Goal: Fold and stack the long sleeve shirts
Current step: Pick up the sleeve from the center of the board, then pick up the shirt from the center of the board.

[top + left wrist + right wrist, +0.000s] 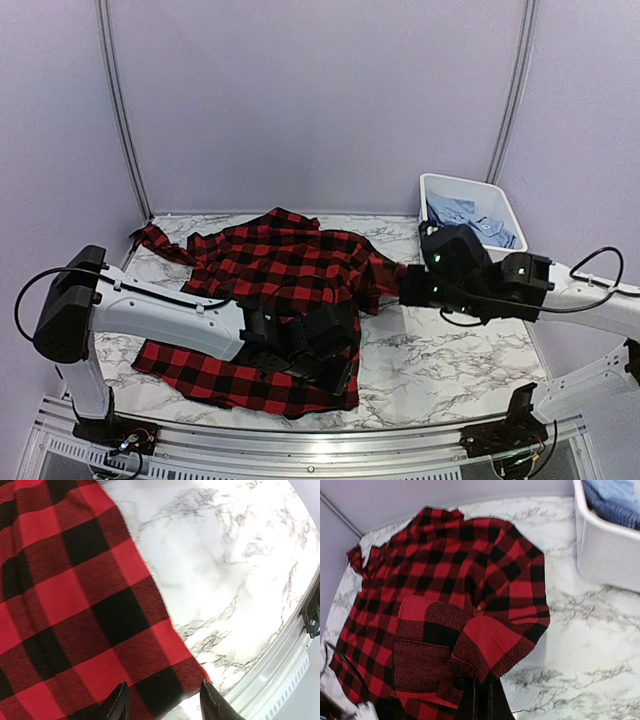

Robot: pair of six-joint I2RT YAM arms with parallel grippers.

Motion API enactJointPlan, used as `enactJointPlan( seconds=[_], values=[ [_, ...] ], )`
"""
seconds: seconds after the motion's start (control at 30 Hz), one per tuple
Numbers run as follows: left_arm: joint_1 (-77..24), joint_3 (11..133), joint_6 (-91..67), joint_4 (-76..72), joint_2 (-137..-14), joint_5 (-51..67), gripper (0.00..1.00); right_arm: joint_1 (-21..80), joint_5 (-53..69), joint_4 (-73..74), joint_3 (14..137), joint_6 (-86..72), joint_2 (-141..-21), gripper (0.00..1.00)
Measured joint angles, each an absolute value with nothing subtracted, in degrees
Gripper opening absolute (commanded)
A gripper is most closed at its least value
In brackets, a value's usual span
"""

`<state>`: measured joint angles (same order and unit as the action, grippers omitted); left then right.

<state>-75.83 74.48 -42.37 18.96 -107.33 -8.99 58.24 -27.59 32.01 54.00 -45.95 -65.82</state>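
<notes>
One red-and-black buffalo-check flannel shirt point(280, 260) lies spread on the white marble-patterned table point(450, 350). Left gripper point(162, 700), jaws partway apart, sits over the shirt's near hem corner; its arm hides the lower front. Right gripper point(481, 686) is pinched tight on a folded-over cuff at the cloth's right edge. One white plastic tub point(458, 179) far right; light blue shirts point(470, 222) bunched inside, number unclear.

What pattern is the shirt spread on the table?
The shirt is red-and-black check, clearest in the right wrist view.
</notes>
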Motion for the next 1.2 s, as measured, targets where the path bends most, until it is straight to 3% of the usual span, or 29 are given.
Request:
enactJointPlan(
  seconds=[0.6,0.8,1.0,1.2],
  values=[
    [-81.01,88.25,-41.06,24.16,-120.9,-9.61,0.46,39.51,-25.71,31.9,78.78,-22.79,-74.11,0.0],
    [-81.32,89.3,-40.95,26.94,-122.02,-11.62,0.31,38.33,-25.58,31.9,86.76,-18.9,-77.91,0.0],
    [-81.34,89.27,-40.93,28.69,-122.23,-13.3,0.0,37.5,-25.78,31.83,92.27,-15.75,-81.23,0.0],
    [-81.38,88.95,-40.93,28.82,-121.73,-14.61,0.0,32.1,-25.63,31.51,95.74,-12.71,-85.03,0.0]
  ],
)
